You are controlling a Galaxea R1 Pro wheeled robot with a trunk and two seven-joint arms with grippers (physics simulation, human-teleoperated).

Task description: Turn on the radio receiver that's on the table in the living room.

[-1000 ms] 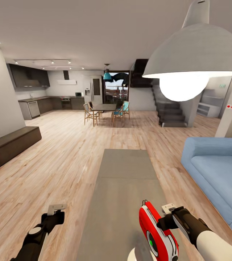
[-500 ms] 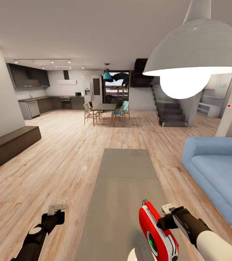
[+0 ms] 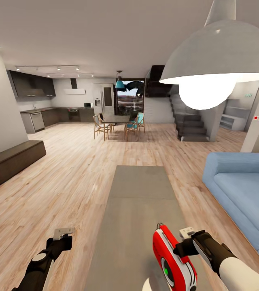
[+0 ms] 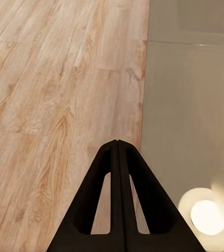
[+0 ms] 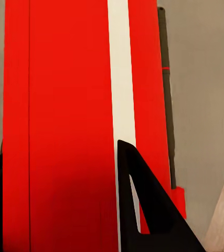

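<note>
Right gripper (image 3: 181, 247): pinching the radio receiver (image 3: 173, 262) across its red body; in the right wrist view one dark finger (image 5: 148, 210) lies on the white stripe side, the other shows at the radio's opposite edge. Radio tilted, held over the near end of the table (image 3: 139, 194), red face with a green-centred dial turned toward the robot. Thin handle (image 5: 165, 94) runs along the radio's edge, grey tabletop behind it.

Left gripper (image 4: 117, 152): fingers pressed together, holding nothing, over the wood floor (image 3: 60, 178) just beside the table's left edge; a bright lamp sits on the tabletop near it.

Left of the table, well apart: dark brown bench (image 3: 10, 161) along the wall. Right of the table: blue sofa (image 3: 243, 194). Above the table's right side: white pendant lamp (image 3: 216, 66). Beyond the table's far end: dining table with chairs (image 3: 119, 123), dark kitchen (image 3: 44, 107), staircase (image 3: 188, 119).
</note>
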